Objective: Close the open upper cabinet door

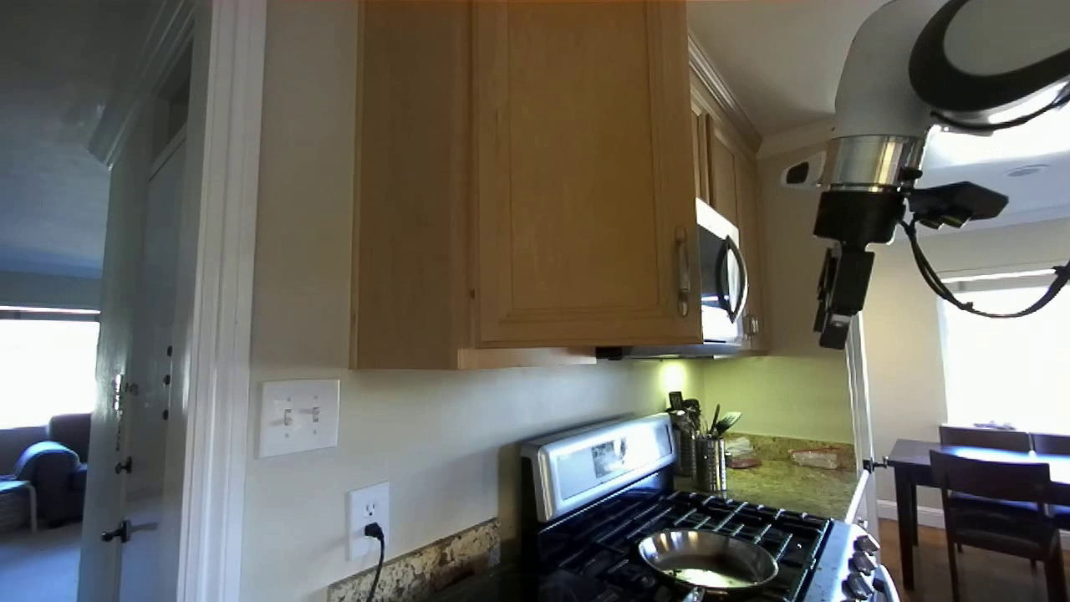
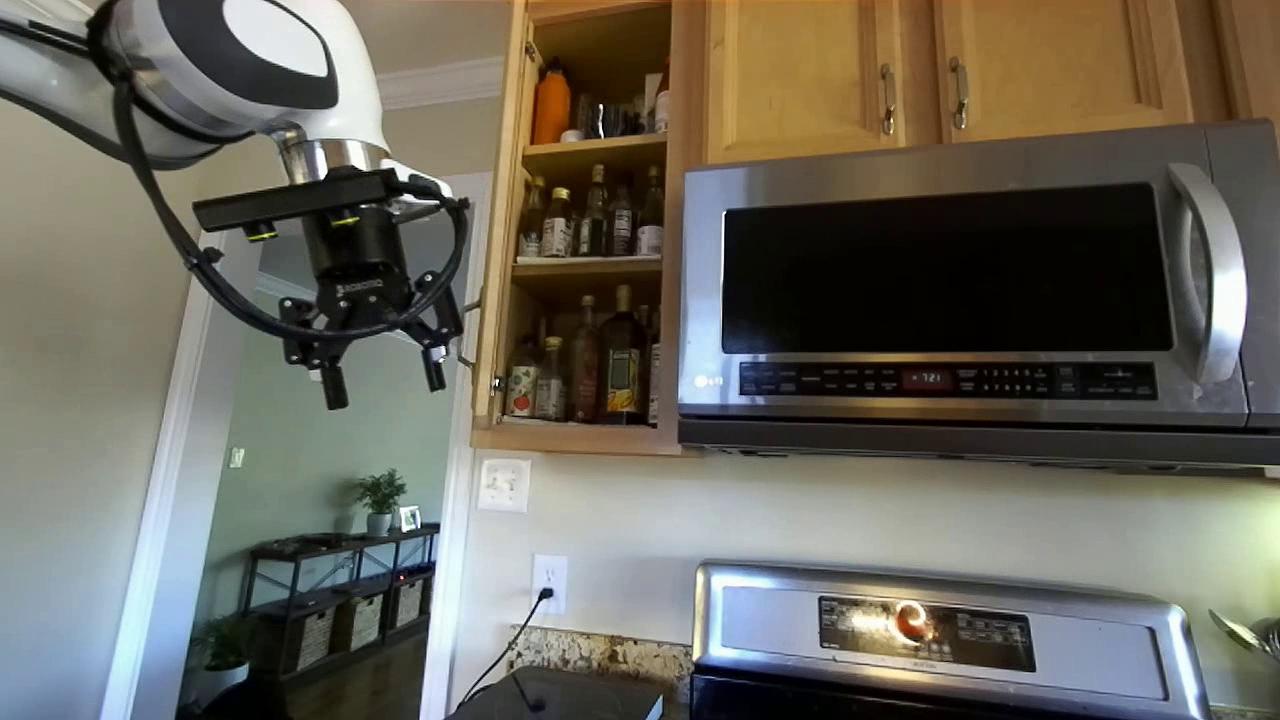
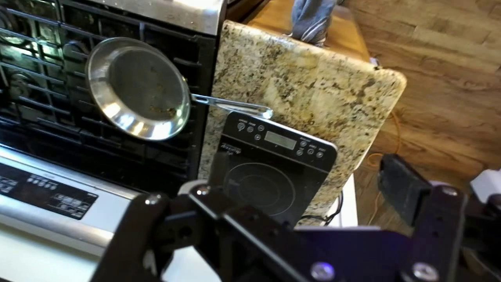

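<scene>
The upper cabinet door [image 1: 577, 176] is tall light tan wood with a recessed panel and a slim silver handle [image 1: 682, 272]. It stands swung open and shows nearly edge-on in an exterior view [image 2: 498, 250], with bottle shelves exposed beside it. My gripper [image 2: 385, 382] hangs pointing down, fingers apart and empty, on the handle side of the door. In an exterior view, the gripper [image 1: 829, 330] is well to the right of the door, with a gap between them. In the wrist view the gripper [image 3: 305, 172] is open with nothing between its fingers; the door is out of view.
A stainless microwave [image 2: 950, 290] is mounted beside the open cabinet. Below are a stove [image 1: 619, 468] with a steel pan [image 3: 139, 88], and a black induction plate [image 3: 274, 168] on the granite counter [image 3: 297, 82]. Bottles [image 2: 595, 215] stand on the cabinet shelves.
</scene>
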